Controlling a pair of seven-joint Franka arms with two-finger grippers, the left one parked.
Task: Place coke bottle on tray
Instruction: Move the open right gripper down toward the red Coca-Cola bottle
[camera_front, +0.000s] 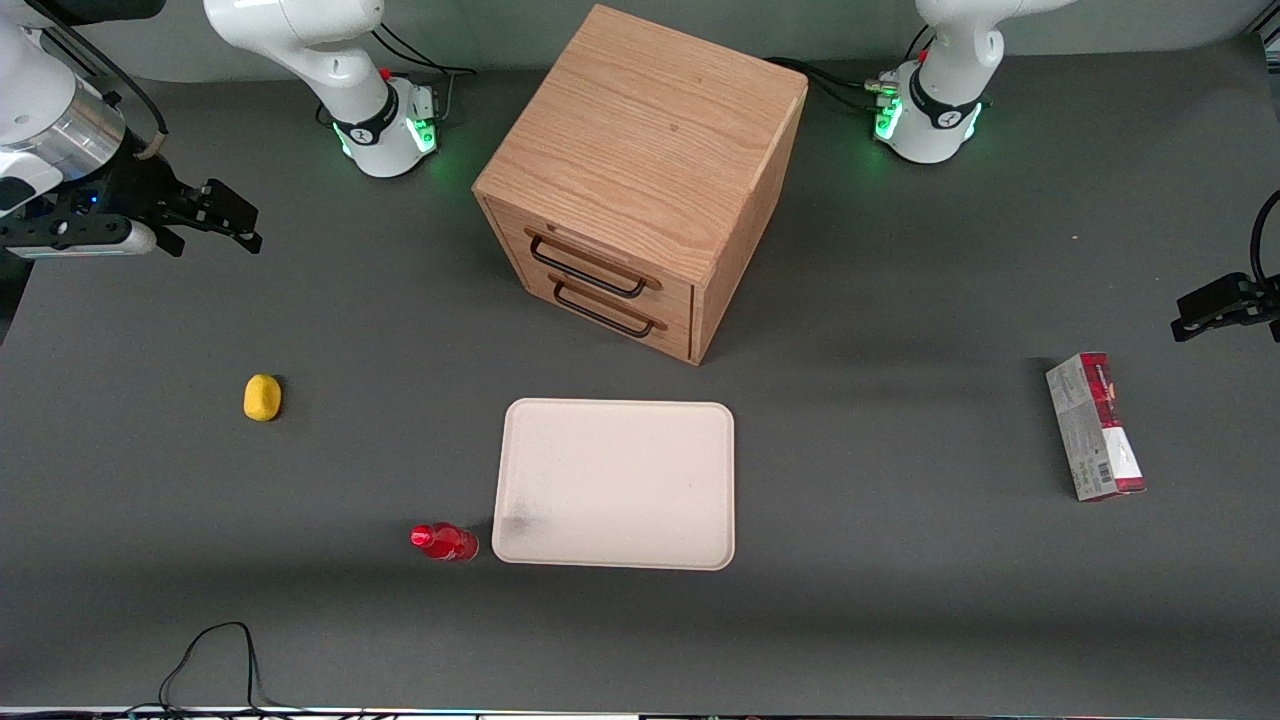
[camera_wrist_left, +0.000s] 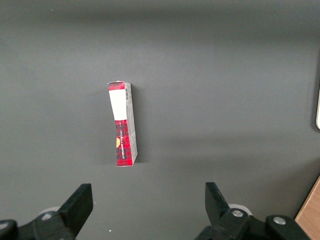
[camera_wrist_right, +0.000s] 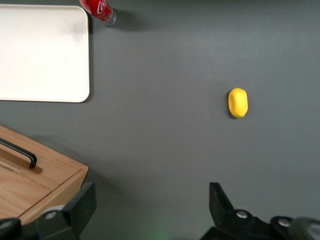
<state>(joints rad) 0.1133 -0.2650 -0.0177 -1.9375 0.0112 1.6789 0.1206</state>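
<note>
The coke bottle (camera_front: 444, 541), tiny, glossy red with a red cap, lies on its side on the dark table, just beside the tray's near corner. It also shows in the right wrist view (camera_wrist_right: 98, 10). The tray (camera_front: 617, 483) is flat, cream, with rounded corners and a faint dark smudge; it lies in front of the wooden drawer cabinet (camera_front: 640, 180) and shows in the right wrist view (camera_wrist_right: 42, 55). My gripper (camera_front: 222, 222) is open and empty, high above the working arm's end of the table, far from the bottle; its fingers (camera_wrist_right: 218, 205) frame bare table.
A yellow oval lump (camera_front: 262, 397) lies toward the working arm's end, farther from the front camera than the bottle. A red-and-grey carton (camera_front: 1095, 426) lies toward the parked arm's end. A black cable (camera_front: 210, 660) loops at the table's near edge.
</note>
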